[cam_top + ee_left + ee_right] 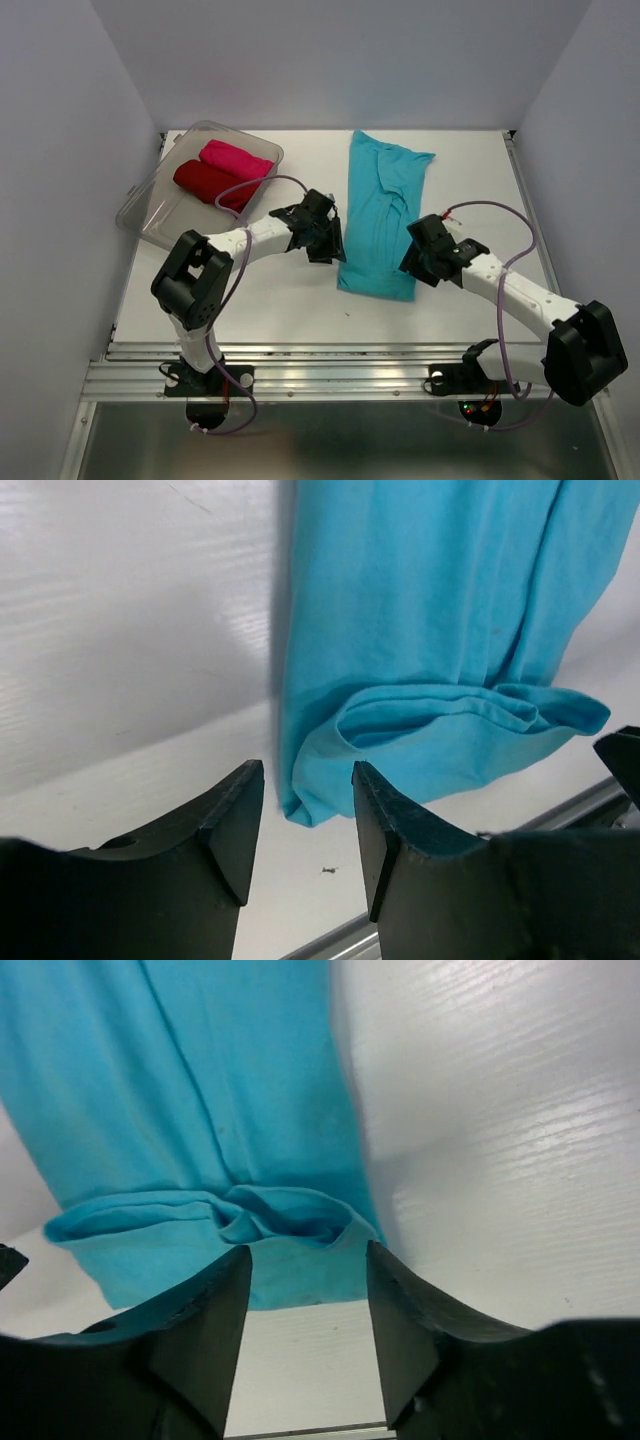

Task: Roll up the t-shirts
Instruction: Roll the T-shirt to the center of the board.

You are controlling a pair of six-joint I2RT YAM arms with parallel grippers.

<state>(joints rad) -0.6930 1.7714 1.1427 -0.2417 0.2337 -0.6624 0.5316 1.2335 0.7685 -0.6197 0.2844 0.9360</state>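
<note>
While the dark red t-shirt (208,183) and the magenta-pink t-shirt (236,158) sit rolled in the clear tub (148,218) at far left, you are on the turquoise t-shirt (380,215), folded into a long strip mid-table. Its long axis runs near to far, with the sleeve end pointing far and the near end leaning slightly left. That near edge carries a small loose fold, so the roll looks barely begun. Your left gripper (330,244) and right gripper (416,262) flank the near corners, fingers spread and empty. Next, I judge, you should pinch both corners evenly and turn the fold toward the far side.
</note>
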